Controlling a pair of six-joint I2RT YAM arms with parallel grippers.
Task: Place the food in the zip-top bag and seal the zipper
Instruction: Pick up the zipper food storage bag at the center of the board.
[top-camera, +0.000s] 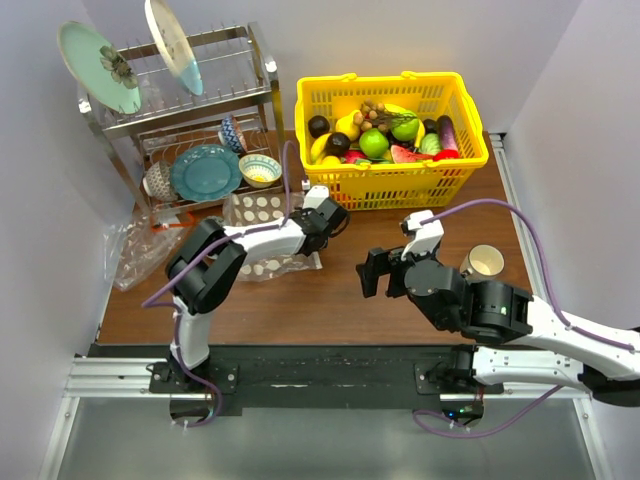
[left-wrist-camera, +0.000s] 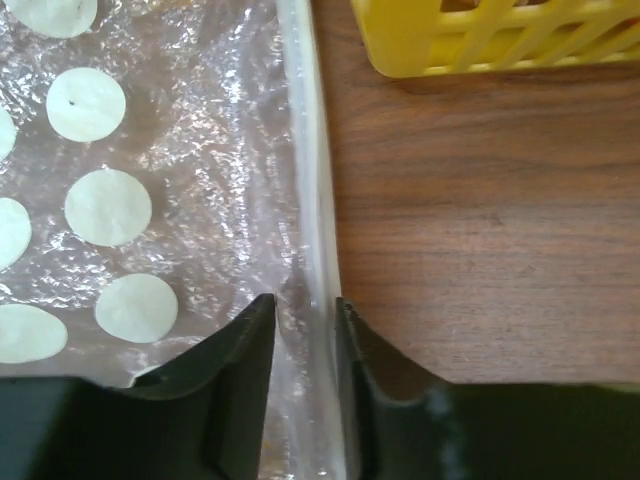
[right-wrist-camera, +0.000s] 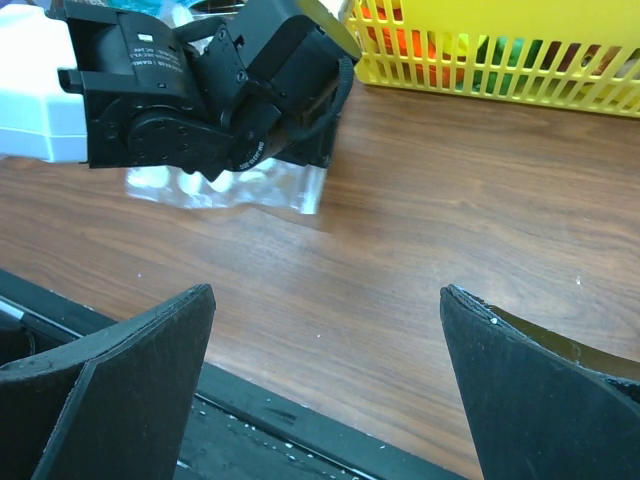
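Observation:
The zip-top bag (top-camera: 262, 215) lies flat on the table left of the yellow basket (top-camera: 400, 187); white dots show with its clear plastic. Its zipper (left-wrist-camera: 312, 180) is a thin straight clear strip along the bag's right edge. My left gripper (top-camera: 335, 218) (left-wrist-camera: 305, 305) is nearly closed, with that strip between its closing fingers. The food sits in the basket: a green ball (top-camera: 373, 143), a second green one (top-camera: 405, 128) and a tan-brown cluster (top-camera: 372, 110). My right gripper (top-camera: 375, 272) (right-wrist-camera: 325, 300) is wide open and empty over bare table.
Bananas and a dark eggplant (top-camera: 446, 132) share the basket. A dish rack (top-camera: 190, 110) with plates and bowls stands at the back left, with crumpled clear plastic (top-camera: 140, 252) beside it. A cup (top-camera: 485, 262) sits by the right arm.

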